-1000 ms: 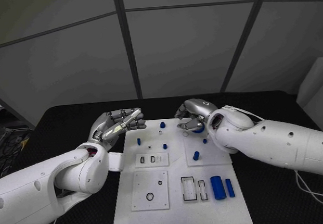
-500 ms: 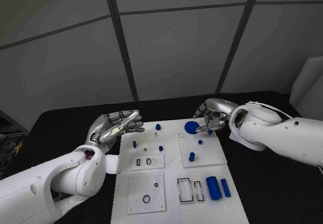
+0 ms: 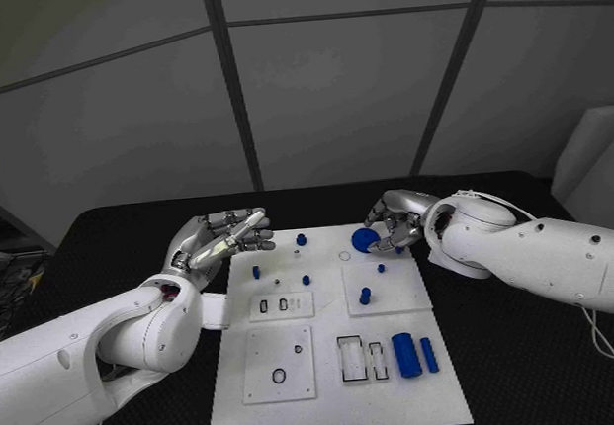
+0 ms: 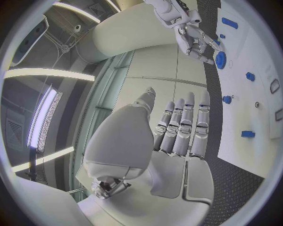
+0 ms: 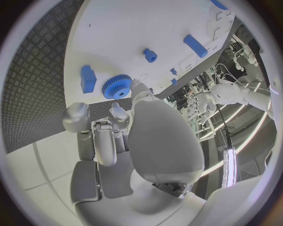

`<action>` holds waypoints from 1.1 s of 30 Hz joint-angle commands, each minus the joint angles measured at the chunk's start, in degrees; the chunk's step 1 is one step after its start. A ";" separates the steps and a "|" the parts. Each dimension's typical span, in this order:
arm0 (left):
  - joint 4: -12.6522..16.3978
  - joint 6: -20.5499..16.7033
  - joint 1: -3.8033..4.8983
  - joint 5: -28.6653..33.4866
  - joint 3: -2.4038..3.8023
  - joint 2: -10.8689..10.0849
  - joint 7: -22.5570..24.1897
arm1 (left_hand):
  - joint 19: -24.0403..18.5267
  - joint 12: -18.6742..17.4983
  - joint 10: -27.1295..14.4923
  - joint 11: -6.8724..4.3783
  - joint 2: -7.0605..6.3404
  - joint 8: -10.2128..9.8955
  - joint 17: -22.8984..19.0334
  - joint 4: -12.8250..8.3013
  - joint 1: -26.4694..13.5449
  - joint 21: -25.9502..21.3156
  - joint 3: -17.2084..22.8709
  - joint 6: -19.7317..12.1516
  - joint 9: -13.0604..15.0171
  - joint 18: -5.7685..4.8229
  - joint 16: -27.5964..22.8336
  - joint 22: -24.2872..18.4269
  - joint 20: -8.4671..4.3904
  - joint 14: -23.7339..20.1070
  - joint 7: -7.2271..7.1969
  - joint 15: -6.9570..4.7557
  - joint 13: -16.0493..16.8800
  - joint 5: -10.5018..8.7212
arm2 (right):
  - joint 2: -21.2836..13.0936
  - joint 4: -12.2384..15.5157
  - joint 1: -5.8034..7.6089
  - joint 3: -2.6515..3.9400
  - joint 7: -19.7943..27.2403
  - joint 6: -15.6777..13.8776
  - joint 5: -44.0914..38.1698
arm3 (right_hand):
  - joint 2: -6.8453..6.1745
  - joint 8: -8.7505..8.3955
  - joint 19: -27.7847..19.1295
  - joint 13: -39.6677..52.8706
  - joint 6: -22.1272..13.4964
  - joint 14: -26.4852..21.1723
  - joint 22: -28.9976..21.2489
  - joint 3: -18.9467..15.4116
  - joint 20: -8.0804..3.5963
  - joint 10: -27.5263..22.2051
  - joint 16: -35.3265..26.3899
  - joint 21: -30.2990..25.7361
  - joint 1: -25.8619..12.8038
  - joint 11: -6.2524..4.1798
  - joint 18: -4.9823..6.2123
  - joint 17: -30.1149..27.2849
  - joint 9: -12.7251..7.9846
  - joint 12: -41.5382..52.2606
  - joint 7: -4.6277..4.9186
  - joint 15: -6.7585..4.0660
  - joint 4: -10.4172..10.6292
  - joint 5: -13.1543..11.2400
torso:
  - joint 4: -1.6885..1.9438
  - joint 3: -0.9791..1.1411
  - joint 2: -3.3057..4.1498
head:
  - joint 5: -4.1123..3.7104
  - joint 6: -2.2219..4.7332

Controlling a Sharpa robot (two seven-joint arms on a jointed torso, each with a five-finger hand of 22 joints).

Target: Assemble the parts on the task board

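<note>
Apparently the left hand (image 3: 226,235) waits: it hovers over the left far corner of the task board (image 3: 340,408) with fingers nearly straight and nothing in them, probably to leave room. On the white board lie small blue parts, and two blue cylinders (image 3: 414,354) rest near its close edge. Further right, the right hand (image 3: 394,223) reaches for a blue gear (image 3: 365,240) lying on the far part of the board, likely to pick it up. Compared with one second ago, this hand has moved aside from the gear, so its round face is visible.
</note>
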 commanded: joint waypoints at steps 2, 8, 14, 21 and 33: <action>0.07 0.89 0.08 -0.59 0.05 0.04 0.06 | -0.50 -0.21 -0.03 0.17 0.30 -0.31 0.08 -0.37 -0.32 -0.22 0.08 -0.22 -0.04 2.57 -0.39 -0.08 0.01 -0.22 0.94 0.11 0.00 -0.07 | 0.86 -1.23 0.11 0.04 -1.07 0.81 0.36 | 0.44 0.28 -0.02 0.66 -0.35 4.61 0.18 0.01 0.41 0.53 0.41 0.26 0.04 -0.03 -0.80 9.20 -0.03 0.57 0.08 0.48 0.37 -0.16 | -0.10 -0.06 0.11 | -0.01 -0.20; 0.09 0.90 0.08 -0.59 0.05 0.00 0.01 | -0.50 -0.21 -0.03 0.17 0.30 -0.31 0.08 -0.37 -0.32 -0.22 0.08 -0.22 -0.04 2.57 -0.39 -0.08 0.01 -0.22 0.94 0.11 0.00 -0.07 | 1.94 -2.92 0.11 0.04 -1.12 1.33 1.00 | 1.41 0.80 0.08 2.99 0.00 4.66 0.49 0.34 0.49 1.26 0.55 0.49 -0.60 -0.01 -0.83 9.49 0.05 2.54 0.05 0.52 0.30 0.27 | 0.09 -0.05 0.06 | -0.12 -0.42; 0.08 0.86 0.08 -0.59 0.05 -0.08 -0.02 | -0.50 -0.21 -0.03 0.17 0.30 -0.31 0.08 -0.37 -0.32 -0.22 0.08 -0.22 -0.04 2.57 -0.39 -0.08 0.01 -0.22 0.94 0.11 0.00 -0.07 | 2.71 -3.68 0.11 0.04 -1.12 2.31 1.16 | 2.18 1.61 0.09 4.85 1.06 4.70 0.66 0.70 0.45 1.86 0.65 0.64 -0.70 -0.17 -0.84 9.70 0.20 4.11 -0.18 0.42 0.09 0.32 | 0.03 0.01 0.05 | 0.07 -0.74; 0.06 0.89 0.08 -0.59 0.05 -0.09 -0.10 | -0.50 -0.21 -0.03 0.17 0.30 -0.31 0.08 -0.37 -0.32 -0.22 0.08 -0.22 -0.04 2.57 -0.39 -0.08 0.01 -0.22 0.94 0.11 0.00 -0.07 | 2.98 -3.99 0.10 0.04 -1.37 3.37 1.38 | 3.19 2.92 0.11 6.87 3.03 4.74 0.89 1.17 0.24 2.45 0.74 0.81 -0.60 -0.53 -0.86 9.90 0.40 5.75 -0.61 0.15 -0.28 0.26 | -0.02 0.02 0.00 | 0.06 -0.93; 0.01 0.91 0.08 -0.59 0.05 -0.10 -0.37 | -0.61 -0.34 -0.18 0.19 0.34 -0.41 0.15 -0.46 -0.35 -0.23 0.05 -0.30 -0.05 2.60 -0.47 -0.10 0.05 -0.17 0.96 0.12 -0.02 -0.07 | 3.20 -4.05 0.10 0.03 -1.93 2.56 -1.26 | 4.75 4.19 0.52 9.59 5.60 4.83 1.81 2.16 -0.13 3.72 0.94 1.38 0.32 -1.02 -1.02 10.37 0.46 7.90 -1.13 -0.27 -1.46 0.18 | 0.06 0.00 0.01 | 0.05 -1.04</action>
